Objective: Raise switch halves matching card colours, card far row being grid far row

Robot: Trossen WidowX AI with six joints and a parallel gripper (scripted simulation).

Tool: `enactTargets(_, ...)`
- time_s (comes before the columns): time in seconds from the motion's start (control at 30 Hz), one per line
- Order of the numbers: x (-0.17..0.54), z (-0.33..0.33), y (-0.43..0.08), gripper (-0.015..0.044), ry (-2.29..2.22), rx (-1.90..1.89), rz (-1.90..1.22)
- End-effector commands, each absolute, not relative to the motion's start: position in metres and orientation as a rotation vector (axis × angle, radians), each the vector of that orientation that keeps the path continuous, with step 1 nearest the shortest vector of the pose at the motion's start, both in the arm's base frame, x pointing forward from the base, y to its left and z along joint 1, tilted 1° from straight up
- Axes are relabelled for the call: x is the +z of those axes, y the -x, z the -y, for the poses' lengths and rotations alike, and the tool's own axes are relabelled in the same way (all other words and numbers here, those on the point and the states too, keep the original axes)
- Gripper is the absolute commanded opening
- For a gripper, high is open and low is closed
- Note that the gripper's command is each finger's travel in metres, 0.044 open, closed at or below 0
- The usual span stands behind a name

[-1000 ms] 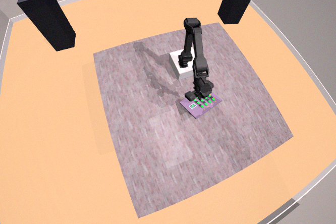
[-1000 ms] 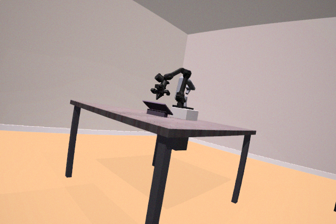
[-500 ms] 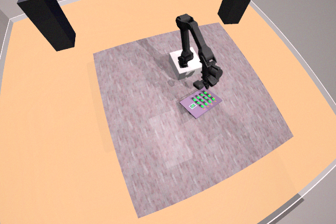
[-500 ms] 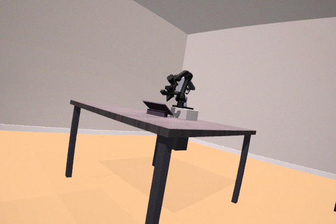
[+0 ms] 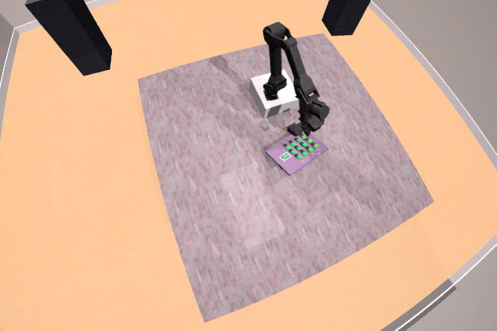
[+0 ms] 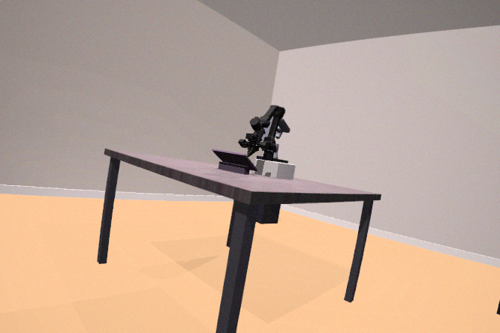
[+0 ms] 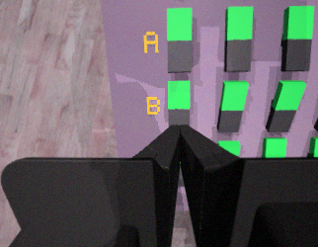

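Wrist view, overall: the camera looks down the closed fingers onto the far-left part of the panel; only rows lettered A and B and a strip of a third row show.
Wood-grain table top [image 5: 224,215]: carries everything; the white square base block [image 5: 269,103] of the arm stands just behind the panel.
Black six-joint arm [image 5: 295,74]: folded forward and down from the base, wrist over the panel's near edge.
Purple tilted switch panel [image 5: 298,153]: lies just in front of the base; in the exterior view it slopes up away from the arm.
Small reference card [image 5: 286,156]: sits on the panel beside the grid; too small in the top view to read its squares, and out of the wrist frame.
Black parallel-jaw gripper [image 7: 180,129]: fingers pressed together with nothing between them, forming one blunt tip.
Rocker switch at the left end of row B [image 7: 179,103]: green half above, dark grey half below; the gripper tip is touching or just short of the grey end, which of the two cannot be told.
Step in hand, judged: pressing the grey end of this switch so the green half rises.
Advice on the press: keep the tip centred across the grey half, well back from the pivot line, and push straight down along the panel's slope.
Risk: the neighbouring row B switch [image 7: 233,107] stands near; sideways drift could nudge it.
Check after: confirm the result against the card before moving on.
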State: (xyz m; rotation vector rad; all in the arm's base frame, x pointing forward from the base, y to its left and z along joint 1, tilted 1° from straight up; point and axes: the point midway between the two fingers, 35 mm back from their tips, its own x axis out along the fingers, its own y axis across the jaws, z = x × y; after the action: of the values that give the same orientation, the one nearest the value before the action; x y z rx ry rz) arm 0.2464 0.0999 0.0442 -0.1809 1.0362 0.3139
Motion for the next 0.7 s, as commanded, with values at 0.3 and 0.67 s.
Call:
enactTargets(0.3, 0.027, -0.101, -0.251, 0.0000, 0.183, 0.308, -1.049)
enactTargets(0.67, 0.025, -0.101, -0.252, 0.0000, 0.183, 0.308, -1.049)
